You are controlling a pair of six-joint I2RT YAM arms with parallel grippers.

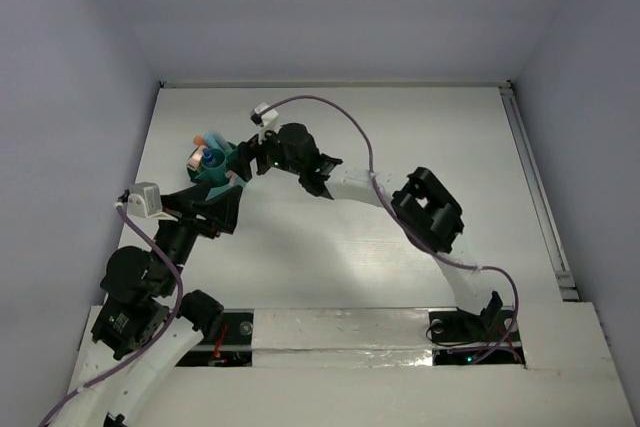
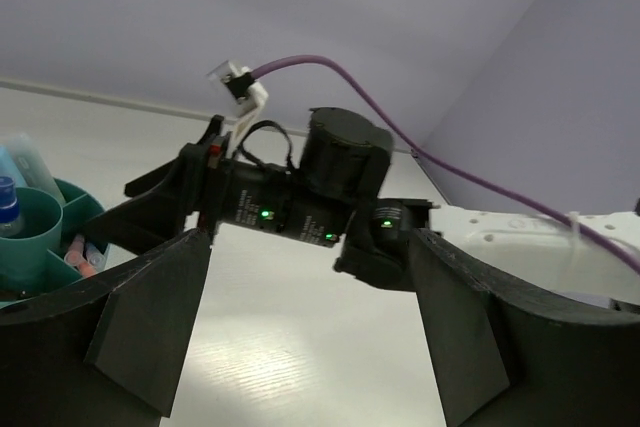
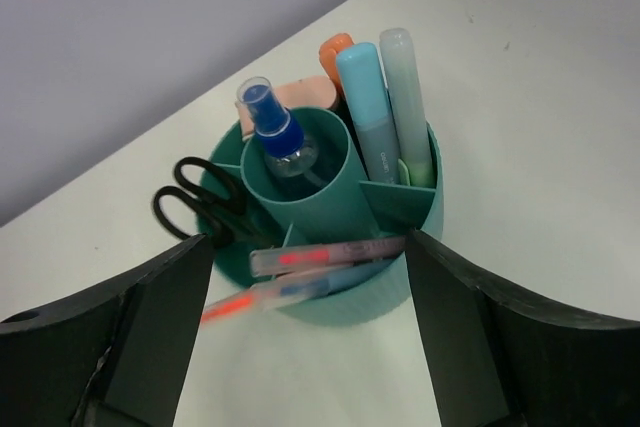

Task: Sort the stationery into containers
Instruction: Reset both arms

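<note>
The round teal pot (image 3: 400, 209) stands at the back left of the table (image 1: 212, 171). Its centre cup holds the clear blue-capped spray bottle. Black-handled scissors (image 3: 195, 205) stick out of a left compartment. Orange (image 3: 335, 50), blue (image 3: 364, 107) and pale teal (image 3: 405, 97) markers stand at the back right. Two slim pens lie tilted in the front compartment: a pink one (image 3: 325, 257) and a blurred orange-tipped one (image 3: 262, 296) reaching over the rim. My right gripper (image 3: 308, 247) is open and empty, its fingers either side of the pot's front. My left gripper (image 2: 312, 247) is open and empty over bare table beside the pot (image 2: 35, 237).
The right arm's wrist (image 2: 320, 187) and its purple cable (image 2: 400, 127) hang just ahead of my left gripper. Side walls (image 1: 100, 97) close the table on the left, back and right. A rail (image 1: 535, 177) runs along the right edge.
</note>
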